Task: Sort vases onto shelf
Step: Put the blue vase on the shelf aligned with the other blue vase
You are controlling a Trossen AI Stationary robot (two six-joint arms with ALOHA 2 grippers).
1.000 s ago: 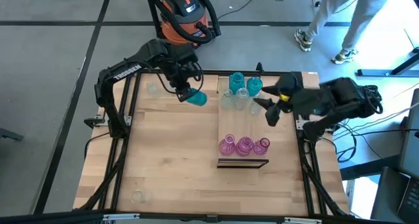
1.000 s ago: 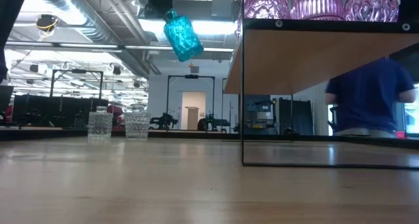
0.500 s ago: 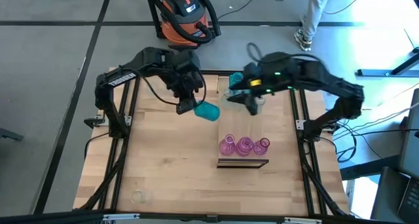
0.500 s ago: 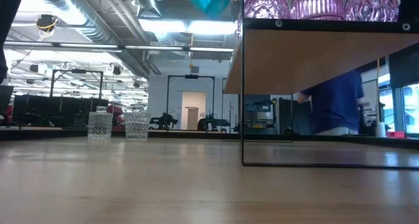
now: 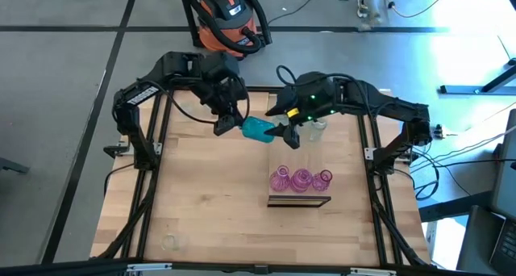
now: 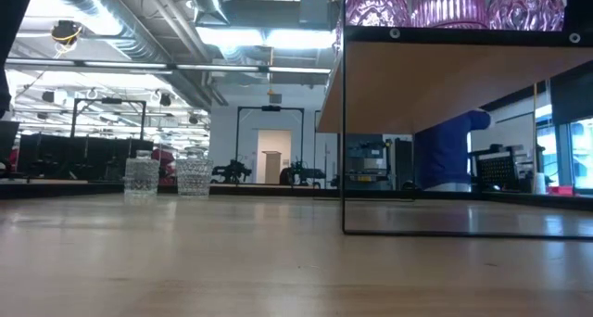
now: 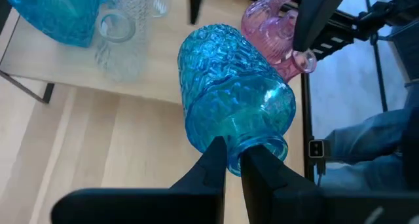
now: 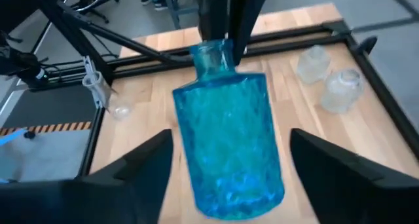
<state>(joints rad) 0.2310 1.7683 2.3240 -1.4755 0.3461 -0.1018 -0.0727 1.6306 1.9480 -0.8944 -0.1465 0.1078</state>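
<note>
Pinching the neck of a teal vase (image 5: 258, 130), the left end effector (image 5: 235, 125) holds it in the air above the table (image 5: 201, 195), just beside the long edge of the shelf (image 5: 278, 159); the left wrist view shows its two dark fingers (image 7: 216, 160) pressed together on the rim of the vase (image 7: 236, 112), with the body pointing away from the wrist. The right end effector (image 5: 284, 134) faces it from the other side, its fingers spread wide to either side of the vase body without touching it, as the right wrist view shows: one dark finger (image 8: 141, 165) lies on each flank of the teal vase (image 8: 229, 145), with a clear gap between glass and finger. On the shelf, three pink vases (image 5: 300, 179) stand in a row near the short end with the dark edge; the right arm covers most of the far end, where some clear glass (image 5: 317, 128) shows beside it. Two clear vases (image 6: 167, 178) stand side by side on the table near its far left corner, well apart from the shelf. A further clear vase (image 5: 169, 242) stands near the front left corner of the table. An orange vacuum cleaner (image 5: 228, 18) sits on the floor behind the table.
</note>
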